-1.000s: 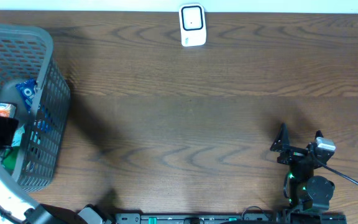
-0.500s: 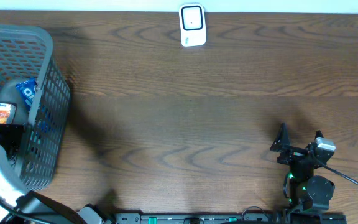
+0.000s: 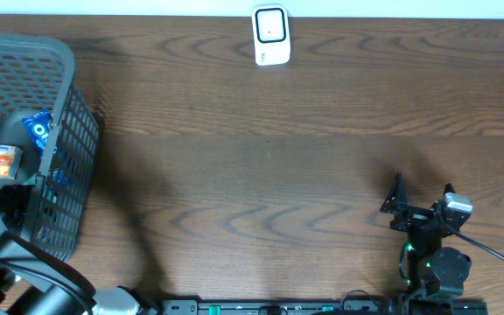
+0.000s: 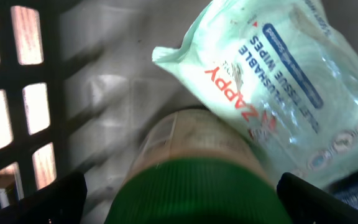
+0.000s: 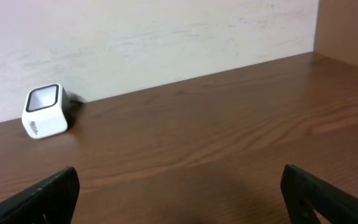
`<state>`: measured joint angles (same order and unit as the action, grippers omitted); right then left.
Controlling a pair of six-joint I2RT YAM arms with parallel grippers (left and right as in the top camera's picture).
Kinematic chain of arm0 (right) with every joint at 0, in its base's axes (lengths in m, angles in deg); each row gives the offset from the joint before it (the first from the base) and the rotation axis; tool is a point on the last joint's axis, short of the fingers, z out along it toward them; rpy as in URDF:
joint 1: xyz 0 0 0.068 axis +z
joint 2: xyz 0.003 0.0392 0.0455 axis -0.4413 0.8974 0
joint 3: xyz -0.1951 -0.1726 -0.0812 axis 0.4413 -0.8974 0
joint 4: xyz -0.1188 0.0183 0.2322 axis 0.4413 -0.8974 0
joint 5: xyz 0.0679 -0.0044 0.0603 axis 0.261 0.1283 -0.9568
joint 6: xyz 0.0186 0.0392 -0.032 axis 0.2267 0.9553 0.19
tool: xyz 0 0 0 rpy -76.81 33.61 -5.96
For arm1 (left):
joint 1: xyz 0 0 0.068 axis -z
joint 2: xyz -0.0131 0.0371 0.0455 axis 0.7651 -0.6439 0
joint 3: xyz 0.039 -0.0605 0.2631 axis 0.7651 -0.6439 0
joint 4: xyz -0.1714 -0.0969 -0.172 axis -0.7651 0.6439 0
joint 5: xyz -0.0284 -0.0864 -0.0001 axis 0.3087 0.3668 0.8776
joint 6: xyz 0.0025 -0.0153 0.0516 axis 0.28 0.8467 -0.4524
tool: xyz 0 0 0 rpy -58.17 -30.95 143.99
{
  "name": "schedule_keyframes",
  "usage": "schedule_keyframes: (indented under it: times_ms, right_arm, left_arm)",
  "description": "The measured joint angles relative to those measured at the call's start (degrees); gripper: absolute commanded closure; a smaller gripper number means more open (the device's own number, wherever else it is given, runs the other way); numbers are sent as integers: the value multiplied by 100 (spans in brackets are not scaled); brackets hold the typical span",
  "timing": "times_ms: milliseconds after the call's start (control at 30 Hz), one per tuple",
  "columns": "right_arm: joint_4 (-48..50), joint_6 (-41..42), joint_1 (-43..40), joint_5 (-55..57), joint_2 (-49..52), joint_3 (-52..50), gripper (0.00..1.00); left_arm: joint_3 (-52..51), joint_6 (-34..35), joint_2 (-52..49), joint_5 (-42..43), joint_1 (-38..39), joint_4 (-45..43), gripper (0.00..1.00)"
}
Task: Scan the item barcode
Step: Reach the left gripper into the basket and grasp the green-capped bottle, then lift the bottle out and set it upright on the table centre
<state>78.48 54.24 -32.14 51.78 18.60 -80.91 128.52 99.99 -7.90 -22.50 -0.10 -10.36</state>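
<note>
The white barcode scanner [image 3: 270, 36] stands at the far edge of the table and also shows at the left of the right wrist view as a small white scanner [image 5: 44, 111]. My left gripper [image 4: 185, 196] is down inside the grey basket [image 3: 68, 131], open, its black fingers [image 4: 61, 199] either side of a green-capped container [image 4: 194, 186], with a gap on each side. A pale green pack of wipes [image 4: 278, 81] lies just behind that container. My right gripper [image 3: 423, 194] rests open over bare wood at the near right, nothing between its fingers.
In the basket also lie an orange carton [image 3: 3, 160] and a blue snack pack [image 3: 38, 131]. The basket's mesh wall [image 4: 17, 118] stands close on the left of my left gripper. A back wall [image 5: 166, 37] rises behind the scanner.
My left arm has moved toward the near end of the basket and lower into it. The right arm and the scanner have not moved.
</note>
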Motion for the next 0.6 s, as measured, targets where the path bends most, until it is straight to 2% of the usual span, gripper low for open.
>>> schedule_keyframes:
  times_ms: [167,267,367,500,600]
  right_arm:
    - [0,0,0,0,0,0,1]
    - [-2,0,0,0,0,0,1]
    - [0,0,0,0,0,0,1]
    - [0,0,0,0,0,0,1]
    - [0,0,0,2,0,0,1]
  left_arm:
    - [0,0,-350,4,-9,-57,2]
    - [13,2,-560,81,-9,-39,18]
    - [22,26,-573,129,-9,-42,24]
    - [22,79,-570,127,-9,-28,39]
    - [28,46,-560,131,-13,-28,43]
